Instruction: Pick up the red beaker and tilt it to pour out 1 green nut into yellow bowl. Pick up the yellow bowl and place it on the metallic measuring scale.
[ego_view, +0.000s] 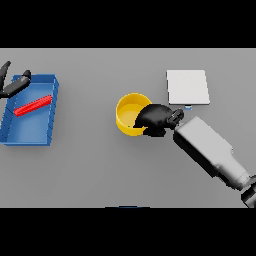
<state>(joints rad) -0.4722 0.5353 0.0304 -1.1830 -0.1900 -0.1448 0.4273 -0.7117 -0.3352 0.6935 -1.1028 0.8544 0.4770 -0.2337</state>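
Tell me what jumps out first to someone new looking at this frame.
The yellow bowl at the table's centre draws the eye, with the right robot hand curled over its right rim. Next is the blue tray at far left holding a red beaker lying on its side, the left robot hand at the tray's upper left corner. The metallic measuring scale sits bare, up and right of the bowl.

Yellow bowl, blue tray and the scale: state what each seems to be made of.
Yellow bowl: likely plastic, uniform matte yellow, no glints. Blue tray: likely plastic too, flat saturated blue walls. Scale: pale grey-white flat plate, possibly brushed metal, though no reflections confirm it.
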